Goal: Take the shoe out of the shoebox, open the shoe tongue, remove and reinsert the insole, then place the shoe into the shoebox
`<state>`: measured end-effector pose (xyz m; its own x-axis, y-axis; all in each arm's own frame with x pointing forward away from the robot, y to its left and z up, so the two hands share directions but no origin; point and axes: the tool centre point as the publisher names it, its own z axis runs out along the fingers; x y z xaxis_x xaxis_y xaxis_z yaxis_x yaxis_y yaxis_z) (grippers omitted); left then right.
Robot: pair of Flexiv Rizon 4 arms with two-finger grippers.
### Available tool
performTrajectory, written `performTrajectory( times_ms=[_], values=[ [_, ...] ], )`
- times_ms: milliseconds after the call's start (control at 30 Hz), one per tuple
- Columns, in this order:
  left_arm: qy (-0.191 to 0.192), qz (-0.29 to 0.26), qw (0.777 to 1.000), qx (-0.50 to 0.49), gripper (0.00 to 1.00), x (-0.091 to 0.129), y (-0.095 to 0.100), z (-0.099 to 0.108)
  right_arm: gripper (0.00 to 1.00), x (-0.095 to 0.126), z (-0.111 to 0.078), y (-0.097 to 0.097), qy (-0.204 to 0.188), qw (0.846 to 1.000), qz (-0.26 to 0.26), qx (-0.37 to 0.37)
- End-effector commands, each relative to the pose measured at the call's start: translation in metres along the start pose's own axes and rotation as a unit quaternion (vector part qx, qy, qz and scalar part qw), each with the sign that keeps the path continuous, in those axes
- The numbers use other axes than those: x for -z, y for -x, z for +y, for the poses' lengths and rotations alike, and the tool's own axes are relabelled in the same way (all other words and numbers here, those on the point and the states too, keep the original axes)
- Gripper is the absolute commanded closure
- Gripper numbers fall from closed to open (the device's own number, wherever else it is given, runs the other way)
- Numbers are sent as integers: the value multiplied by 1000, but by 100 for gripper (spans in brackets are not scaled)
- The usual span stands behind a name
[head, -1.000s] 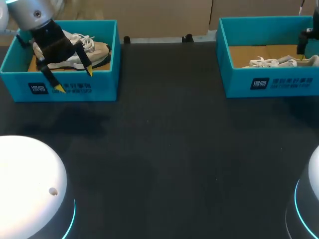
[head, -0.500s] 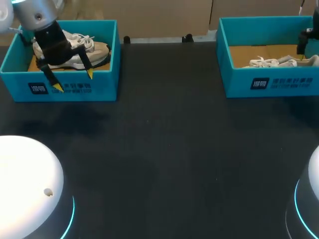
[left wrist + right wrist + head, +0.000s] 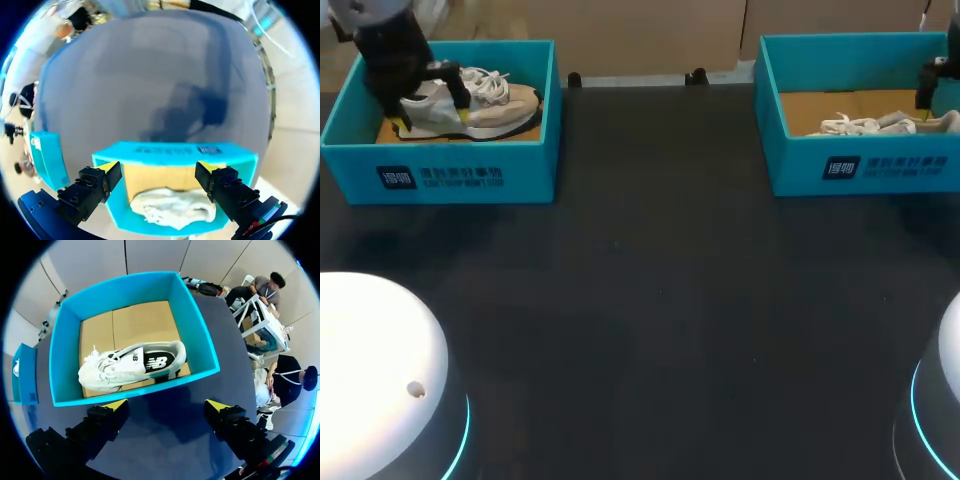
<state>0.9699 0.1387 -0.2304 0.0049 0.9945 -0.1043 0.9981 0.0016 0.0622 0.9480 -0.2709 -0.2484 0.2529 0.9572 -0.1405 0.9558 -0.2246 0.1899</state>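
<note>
A beige and white shoe (image 3: 505, 100) lies in the left teal shoebox (image 3: 460, 175). My left gripper (image 3: 428, 118) hangs open over the shoe's heel end, inside the box outline. In the left wrist view the gripper (image 3: 159, 167) straddles the box's near wall (image 3: 175, 152), the white shoe (image 3: 172, 210) below and between its fingers, untouched. A second white shoe (image 3: 880, 123) lies in the right shoebox (image 3: 865, 165). My right gripper (image 3: 166, 405) stands open above that box's wall (image 3: 195, 330), short of the shoe with the dark side panel (image 3: 132, 365).
The dark tabletop (image 3: 660, 300) spreads between the two boxes. My right arm (image 3: 932, 80) shows only at the view's right edge. Two white rounded robot bases (image 3: 375, 380) sit at the near corners.
My left gripper has moved back from the left box's front wall to over the shoe's heel. The right arm has stayed still.
</note>
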Motion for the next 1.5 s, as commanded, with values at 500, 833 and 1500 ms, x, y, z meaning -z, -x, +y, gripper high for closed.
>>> performTrajectory(
  times_ms=[500, 833, 1500],
  values=[
    [30, 11, 998, -55, 0, 3, -63, 73, 0, 0, 0, 0, 0, 1000, 0, 0],
    [34, 18, 999, -15, 0, 11, -93, 101, 0, 0, 0, 0, 0, 1000, 0, 0],
    [34, 18, 999, -15, 0, 11, -93, 101, 0, 0, 0, 0, 0, 1000, 0, 0]
  ],
)
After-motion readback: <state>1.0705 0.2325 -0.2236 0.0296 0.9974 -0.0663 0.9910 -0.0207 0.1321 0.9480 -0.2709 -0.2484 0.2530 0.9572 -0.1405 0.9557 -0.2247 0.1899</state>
